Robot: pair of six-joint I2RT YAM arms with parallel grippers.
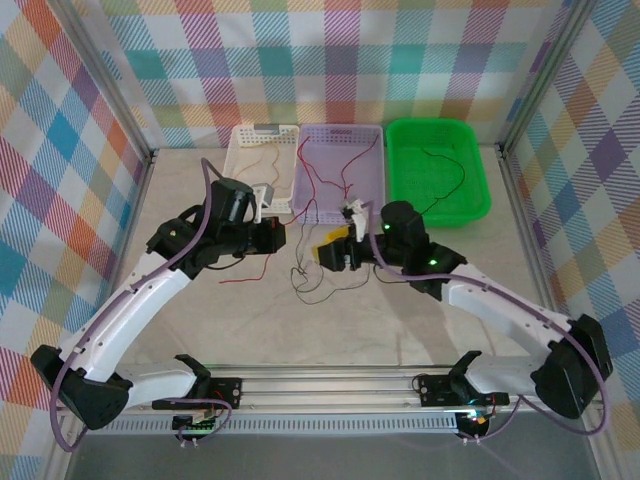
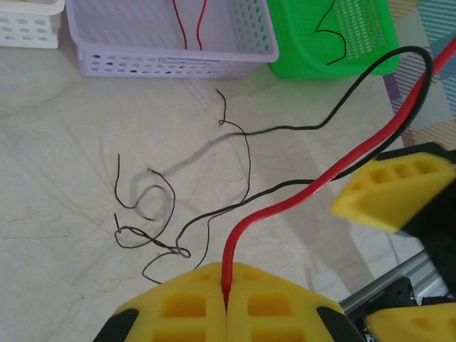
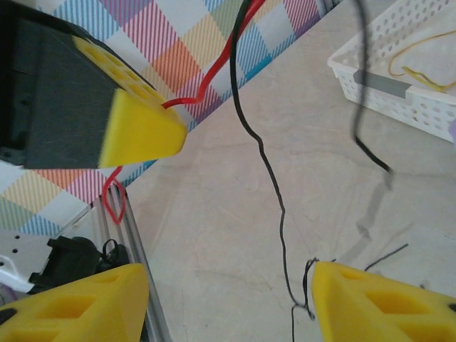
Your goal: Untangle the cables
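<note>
Top: tangled cables (image 1: 318, 282) lie on the table (image 1: 330, 335) at centre frame, just below the lilac basket (image 1: 378, 170). Left wrist: left gripper (image 2: 226, 278) at bottom centre, pressed together on a red cable (image 2: 313, 187); thin black ones loop centre-left. Right wrist: right gripper (image 3: 228, 285) spread wide, with a black cable (image 3: 274, 185) running down between its fingers.

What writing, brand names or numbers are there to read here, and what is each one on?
There is no readable text in any of the views.
Grey label on the rim of the white basket: too blurred to read, and I cannot tell whether it carries print at all.
</note>
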